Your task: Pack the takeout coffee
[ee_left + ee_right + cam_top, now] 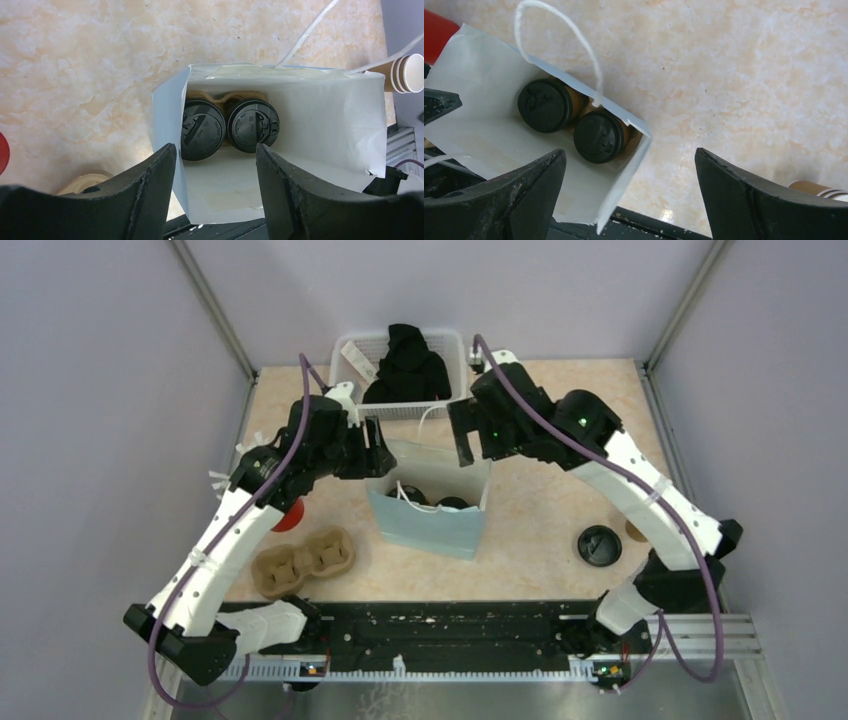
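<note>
Inside the blue bag (430, 525) at mid-table, two black-lidded coffees (200, 129) stand side by side against one wall. At the bag's left edge the left gripper (215, 150) is open, both fingers above the rim. Over the opposite side, the right gripper (630, 151) hangs spread wide.

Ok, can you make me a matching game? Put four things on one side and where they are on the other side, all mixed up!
Things:
1. black cloth
2. loose black lid
3. two lidded coffee cups
4. cardboard cup carrier

Places:
A. inside the light blue paper bag
B. in the white basket at the back
C. on the table, right of the bag
D. on the table, left of the bag

Pairs: 1-B, 2-C, 3-A, 4-D.
</note>
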`<state>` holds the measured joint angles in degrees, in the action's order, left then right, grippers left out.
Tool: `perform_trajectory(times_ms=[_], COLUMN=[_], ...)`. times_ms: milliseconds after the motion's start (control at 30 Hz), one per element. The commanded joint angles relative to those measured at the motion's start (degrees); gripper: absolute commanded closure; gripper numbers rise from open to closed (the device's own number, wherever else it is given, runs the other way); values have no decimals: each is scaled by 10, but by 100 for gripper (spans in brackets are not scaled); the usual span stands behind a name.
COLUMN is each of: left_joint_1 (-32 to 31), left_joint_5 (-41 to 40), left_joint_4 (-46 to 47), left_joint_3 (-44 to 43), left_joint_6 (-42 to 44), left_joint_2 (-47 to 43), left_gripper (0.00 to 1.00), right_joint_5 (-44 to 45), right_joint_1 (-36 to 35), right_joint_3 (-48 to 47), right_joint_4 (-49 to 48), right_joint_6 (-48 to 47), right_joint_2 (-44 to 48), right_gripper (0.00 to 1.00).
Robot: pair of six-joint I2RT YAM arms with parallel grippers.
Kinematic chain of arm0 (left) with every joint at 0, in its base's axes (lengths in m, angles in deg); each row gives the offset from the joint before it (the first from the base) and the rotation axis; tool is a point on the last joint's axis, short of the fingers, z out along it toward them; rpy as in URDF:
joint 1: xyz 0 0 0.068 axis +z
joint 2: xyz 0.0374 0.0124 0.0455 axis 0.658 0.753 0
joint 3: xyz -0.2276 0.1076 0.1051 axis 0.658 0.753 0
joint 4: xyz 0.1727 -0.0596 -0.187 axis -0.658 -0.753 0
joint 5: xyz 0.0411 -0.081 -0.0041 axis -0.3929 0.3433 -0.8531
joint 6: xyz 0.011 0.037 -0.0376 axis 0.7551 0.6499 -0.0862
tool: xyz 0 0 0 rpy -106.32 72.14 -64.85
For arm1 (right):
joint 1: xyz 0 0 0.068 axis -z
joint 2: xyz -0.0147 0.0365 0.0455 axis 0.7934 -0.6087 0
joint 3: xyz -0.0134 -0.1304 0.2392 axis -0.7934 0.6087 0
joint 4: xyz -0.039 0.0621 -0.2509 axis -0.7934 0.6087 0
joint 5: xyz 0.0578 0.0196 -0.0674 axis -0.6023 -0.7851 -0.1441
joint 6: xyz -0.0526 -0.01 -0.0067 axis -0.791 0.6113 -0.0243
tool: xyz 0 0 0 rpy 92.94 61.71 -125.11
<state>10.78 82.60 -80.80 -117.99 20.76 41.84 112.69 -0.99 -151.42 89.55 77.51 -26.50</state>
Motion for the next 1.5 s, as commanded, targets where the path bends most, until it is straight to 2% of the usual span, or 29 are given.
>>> perform_trajectory(times_ms=[0, 133, 300, 400, 500, 600, 800, 967, 1033, 1100, 1233, 1333, 1467], left_joint_1=[1, 0, 11, 32, 70, 145, 243, 330, 364, 384, 428, 457, 470], left_joint_5=[-1, -53, -76, -84, -132, -168, -282, -253, -244, -247, -218, -169, -177], left_joint_4=[4, -14, -30, -38, -72, -128, -201, -162, -174, -188, -209, -225, -253], left_joint_3=[-28, -60, -140, -187, -198, -185, -164, -155, -170, -185, -174, -171, -185], left_joint_6=[14, 30, 45, 43, 19, 3, 45, 65, 57, 47, 40, 44, 41], left_joint_2=[1, -1, 34, 72, 86, 86, 97, 90, 91, 84, 79, 112, 150], left_gripper=[32, 23, 12, 10, 10, 11, 18, 35, 46, 52, 51, 44, 44], right_joint_5=[5, -1, -77, -104, -115, -113, -119, -141, -145, -147, -152, -157, -190], right_joint_1=[17, 62, 150, 154, 154, 155, 155, 155, 154, 155, 155, 156, 173], right_joint_3=[59, 111, 137, 141, 143, 137, 158, 204, 223, 237, 261, 284, 331], right_joint_4=[-63, -108, -131, -135, -142, -143, -157, -194, -211, -224, -245, -246, -264], right_joint_6=[14, -8, -8, -13, -31, -61, -104, -126, -145, -164, -192, -200, -210], right_joint_2=[105, 166, 181, 175, 168, 157, 151, 168, 174, 175, 171, 176, 201], right_gripper=[1, 1, 1, 1, 1, 1, 1, 1, 1, 1, 1, 1, 1])
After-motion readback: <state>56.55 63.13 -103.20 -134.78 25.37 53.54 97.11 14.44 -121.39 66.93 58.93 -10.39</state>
